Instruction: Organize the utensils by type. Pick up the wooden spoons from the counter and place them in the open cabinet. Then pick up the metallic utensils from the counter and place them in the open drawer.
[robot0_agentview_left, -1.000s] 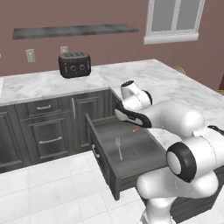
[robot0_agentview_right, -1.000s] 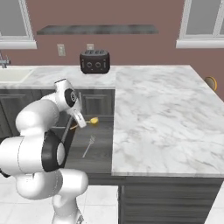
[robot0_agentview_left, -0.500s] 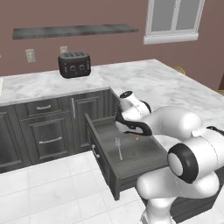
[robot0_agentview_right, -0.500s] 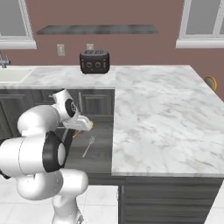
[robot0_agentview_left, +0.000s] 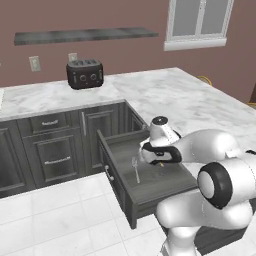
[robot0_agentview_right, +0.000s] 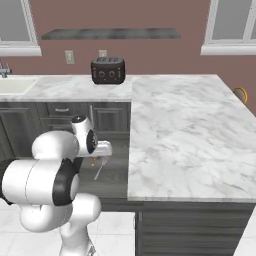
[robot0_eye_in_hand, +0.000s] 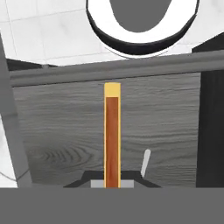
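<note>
My gripper (robot0_agentview_left: 159, 161) (robot0_agentview_right: 95, 160) hangs low inside the open drawer (robot0_agentview_left: 122, 196) (robot0_agentview_right: 114, 176), shut on the yellow-gold spoon (robot0_eye_in_hand: 112, 131), a thin orange and yellow strip rising from between the fingertips in the hand view. A bit of that spoon (robot0_agentview_left: 161, 163) (robot0_agentview_right: 93, 161) shows under the hand. The silver fork (robot0_agentview_left: 136, 170) (robot0_agentview_right: 98, 170) (robot0_eye_in_hand: 145, 162) lies on the drawer floor (robot0_eye_in_hand: 57, 127), just beside the hand. The marble counter (robot0_agentview_left: 175, 100) (robot0_agentview_right: 175, 125) runs above the drawer. The wooden spoons and the cabinet are out of view.
A black toaster (robot0_agentview_left: 85, 74) (robot0_agentview_right: 107, 70) stands at the back of the counter under a grey wall shelf (robot0_agentview_left: 85, 35). A sink (robot0_agentview_right: 15, 85) sits at the far left. Closed dark base units (robot0_agentview_left: 50, 145) flank the drawer, with white floor tiles (robot0_agentview_left: 60, 220) in front.
The hand has come down and slightly outward into the drawer with the spoon still gripped. The fork has stayed where it lies.
</note>
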